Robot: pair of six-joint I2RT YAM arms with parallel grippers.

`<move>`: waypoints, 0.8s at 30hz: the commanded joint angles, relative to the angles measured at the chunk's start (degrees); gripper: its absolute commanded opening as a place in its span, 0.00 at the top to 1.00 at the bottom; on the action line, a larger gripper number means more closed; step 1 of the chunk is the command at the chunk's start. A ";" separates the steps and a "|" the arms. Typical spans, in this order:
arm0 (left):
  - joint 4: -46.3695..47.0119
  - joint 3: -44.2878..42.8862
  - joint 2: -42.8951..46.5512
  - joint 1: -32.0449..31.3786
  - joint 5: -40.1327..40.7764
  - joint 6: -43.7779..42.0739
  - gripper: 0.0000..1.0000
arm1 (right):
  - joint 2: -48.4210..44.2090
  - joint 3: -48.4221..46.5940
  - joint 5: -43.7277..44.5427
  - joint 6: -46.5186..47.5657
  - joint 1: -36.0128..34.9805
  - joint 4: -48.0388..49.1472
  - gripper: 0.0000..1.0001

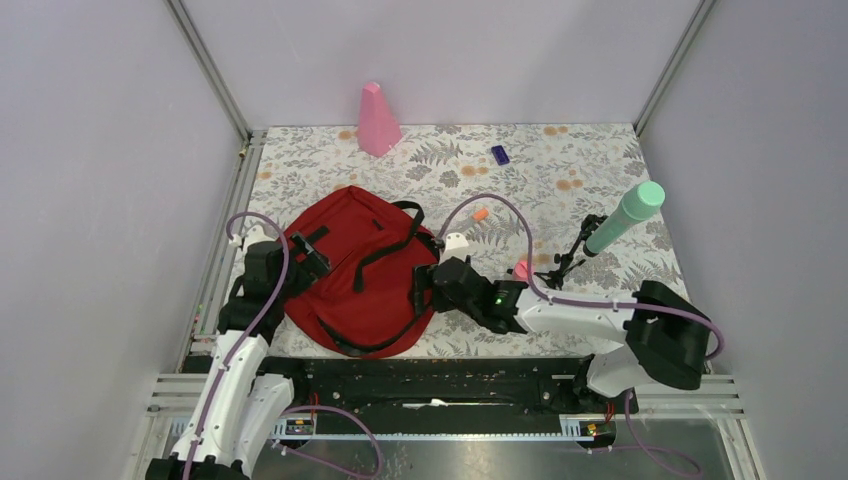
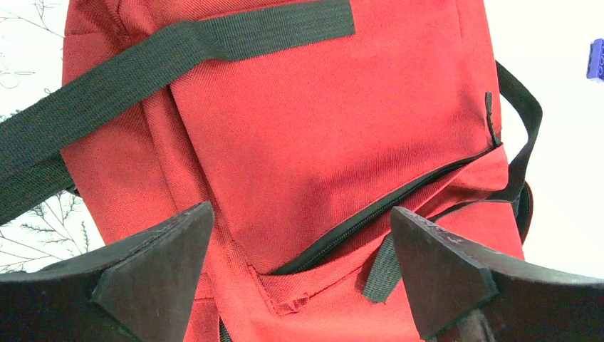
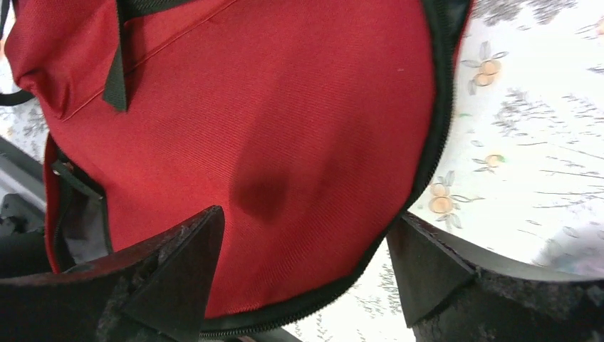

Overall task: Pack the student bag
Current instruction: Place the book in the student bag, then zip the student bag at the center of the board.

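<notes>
The student bag (image 1: 350, 265), a dark red backpack with black straps, lies flat on the floral cloth at centre left. My left gripper (image 1: 308, 258) is open at its left edge; in the left wrist view (image 2: 299, 246) its jaws stand wide over the front pocket's black zipper (image 2: 370, 217), part open. My right gripper (image 1: 425, 287) is open at the bag's right edge; in the right wrist view (image 3: 306, 253) its jaws straddle the red panel (image 3: 271, 128) and its black zipper rim (image 3: 427, 142). Neither holds anything.
A pink cone (image 1: 377, 119) stands at the back. A small purple block (image 1: 500, 154) lies back right, also seen in the left wrist view (image 2: 595, 60). A mint-green bottle (image 1: 626, 216), a black stand (image 1: 570, 255), a small orange piece and a pink piece (image 1: 521, 270) lie right.
</notes>
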State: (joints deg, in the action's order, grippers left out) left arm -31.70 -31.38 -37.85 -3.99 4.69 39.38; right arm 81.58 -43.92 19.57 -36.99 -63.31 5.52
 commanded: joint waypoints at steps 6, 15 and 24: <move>3.27 0.87 1.45 0.65 2.61 0.18 0.01 | 6.82 -7.10 -9.42 -2.13 3.16 2.65 0.60; 2.50 1.08 2.53 0.74 3.49 -0.48 0.01 | 9.73 -11.08 -7.64 1.88 10.14 2.57 1.00; 4.67 3.90 2.34 0.74 0.60 2.40 0.01 | 14.32 -19.53 -9.20 11.84 15.93 -1.20 0.87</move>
State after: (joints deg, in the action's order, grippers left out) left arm -30.35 -29.39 -35.99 -3.66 6.42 39.75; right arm 95.83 -58.78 9.39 -32.10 -48.18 4.99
